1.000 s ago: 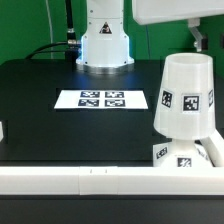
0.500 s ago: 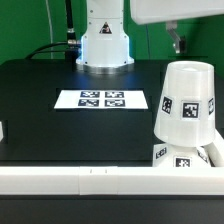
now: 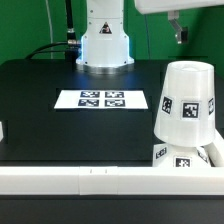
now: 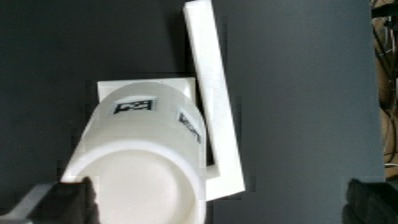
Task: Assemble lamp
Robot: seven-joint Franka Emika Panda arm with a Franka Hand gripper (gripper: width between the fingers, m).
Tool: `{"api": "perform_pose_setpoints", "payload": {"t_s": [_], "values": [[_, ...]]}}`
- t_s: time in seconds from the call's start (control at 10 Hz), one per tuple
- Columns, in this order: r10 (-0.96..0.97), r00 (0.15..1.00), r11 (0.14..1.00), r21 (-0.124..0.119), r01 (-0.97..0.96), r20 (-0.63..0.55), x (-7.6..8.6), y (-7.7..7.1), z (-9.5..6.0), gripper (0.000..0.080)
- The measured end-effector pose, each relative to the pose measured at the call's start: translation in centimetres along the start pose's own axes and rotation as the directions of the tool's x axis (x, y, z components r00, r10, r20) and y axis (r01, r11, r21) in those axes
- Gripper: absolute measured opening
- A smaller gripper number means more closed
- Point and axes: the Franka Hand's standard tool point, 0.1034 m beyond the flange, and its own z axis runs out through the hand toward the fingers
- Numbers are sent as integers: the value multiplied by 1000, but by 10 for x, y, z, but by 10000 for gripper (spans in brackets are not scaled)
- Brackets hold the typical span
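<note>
Up goes the gripper [image 3: 178,33], higher than half a second ago and well clear of the shade [image 3: 185,100], which hasn't budged. Fingers [image 4: 54,200] look spread in the wrist view, one dark tip at each lower corner, nothing between them. Directly beneath sits the shade, upright, wide end down on the square base [image 4: 151,88], tags facing out. Beside the base runs the white rail [image 4: 210,60]. Farther off, on the black table [image 3: 40,110], lies the marker board [image 3: 102,99].
</note>
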Motion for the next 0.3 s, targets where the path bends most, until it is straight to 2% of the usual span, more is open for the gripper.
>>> {"api": "perform_pose_setpoints", "payload": {"t_s": [0.3], "values": [[0, 1000, 1000, 0, 0, 0, 0, 0, 0, 699]]}}
